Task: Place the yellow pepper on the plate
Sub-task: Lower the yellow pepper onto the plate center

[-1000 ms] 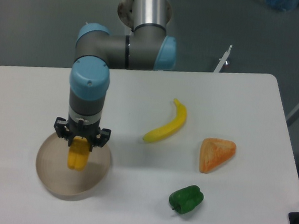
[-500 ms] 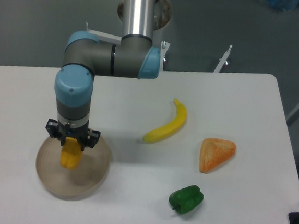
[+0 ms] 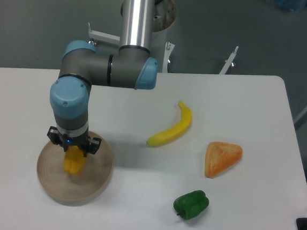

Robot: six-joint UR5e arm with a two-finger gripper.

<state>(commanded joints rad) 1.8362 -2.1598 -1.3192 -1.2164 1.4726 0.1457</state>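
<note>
The yellow pepper (image 3: 74,161) is a small yellow-orange lobed piece held between the fingers of my gripper (image 3: 73,152). The gripper points straight down and is shut on the pepper. The pepper hangs over the middle of the plate (image 3: 91,182), a thick round beige disc at the front left of the table. I cannot tell whether the pepper touches the plate's surface. The pepper's stem is hidden by the gripper.
A long curved yellow banana (image 3: 172,129) lies at the table's middle. An orange triangular food piece (image 3: 221,157) lies to the right. A green pepper (image 3: 191,204) sits at the front right. The table's right edge runs down near the right of the frame.
My gripper has moved left and slightly down with the yellow pepper, from the plate's right part to over its middle. The other items have not moved.
</note>
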